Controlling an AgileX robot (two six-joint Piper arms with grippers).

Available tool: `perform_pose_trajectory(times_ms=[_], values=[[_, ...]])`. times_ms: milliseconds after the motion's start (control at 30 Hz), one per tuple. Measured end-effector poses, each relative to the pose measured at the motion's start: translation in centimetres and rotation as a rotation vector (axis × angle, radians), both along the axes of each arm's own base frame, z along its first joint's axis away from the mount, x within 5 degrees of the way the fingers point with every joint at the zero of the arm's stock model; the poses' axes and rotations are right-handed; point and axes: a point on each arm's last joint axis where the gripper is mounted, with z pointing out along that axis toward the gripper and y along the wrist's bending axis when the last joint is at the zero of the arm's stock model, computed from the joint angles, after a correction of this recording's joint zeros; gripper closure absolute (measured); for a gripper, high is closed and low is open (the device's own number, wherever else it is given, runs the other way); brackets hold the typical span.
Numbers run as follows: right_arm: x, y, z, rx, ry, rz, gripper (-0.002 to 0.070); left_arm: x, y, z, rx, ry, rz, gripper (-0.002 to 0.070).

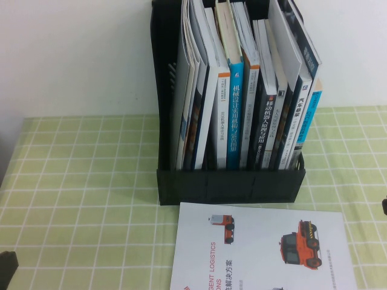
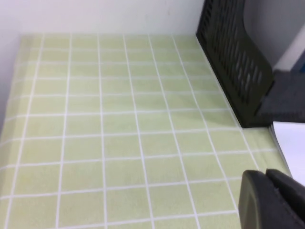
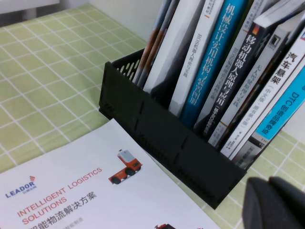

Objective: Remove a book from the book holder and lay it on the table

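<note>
Book lies flat on the table, white cover up, truck pictures and red "LOGISTICS" lettering showing. Its far edge sits just in front of the holder, close to the low front wall; no gripper touches it.

Holder stands upright at the back by the wall, packed with upright books, among them a blue-spined one and black-spined ones.

Right gripper: fingers together, nothing between them, hovering near the holder's right front corner, apart from the book.

Left gripper: over bare cloth left of the holder, near the book's corner. Its fingers are together.
</note>
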Motion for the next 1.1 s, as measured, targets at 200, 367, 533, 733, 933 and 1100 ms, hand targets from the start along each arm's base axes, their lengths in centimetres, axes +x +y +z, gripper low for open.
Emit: perform_pose_trajectory(times_ms=[200, 367, 533, 733, 933, 1100], values=[[0.0, 0.0, 0.0, 0.001, 0.001, 0.0, 0.0678, -1.2, 0.5, -1.4, 0.068, -0.049, 0.033, 0.0676], [0.0, 0.0, 0.0, 0.001, 0.001, 0.0, 0.0678, -2.0, 1.5, -4.8, 0.017, -0.138, 0.182, 0.0676], [0.0, 0.0, 0.0, 0.0, -0.001, -0.001, 0.0678, -2.2, 1.7, -7.0, -0.006, -0.091, 0.215, 0.0676], [0.0, 0.0, 0.0, -0.009, -0.007, 0.004, 0.0678, -2.2, 1.7, -6.9, -0.021, -0.092, 0.22, 0.0676], [0.0, 0.0, 0.0, -0.01, -0.007, 0.004, 0.0678, -2.2, 1.7, -6.9, -0.023, -0.092, 0.221, 0.0676], [0.0, 0.0, 0.0, 0.003, -0.001, 0.003, 0.0678, -2.2, 1.7, -6.9, -0.023, -0.092, 0.221, 0.0676]])
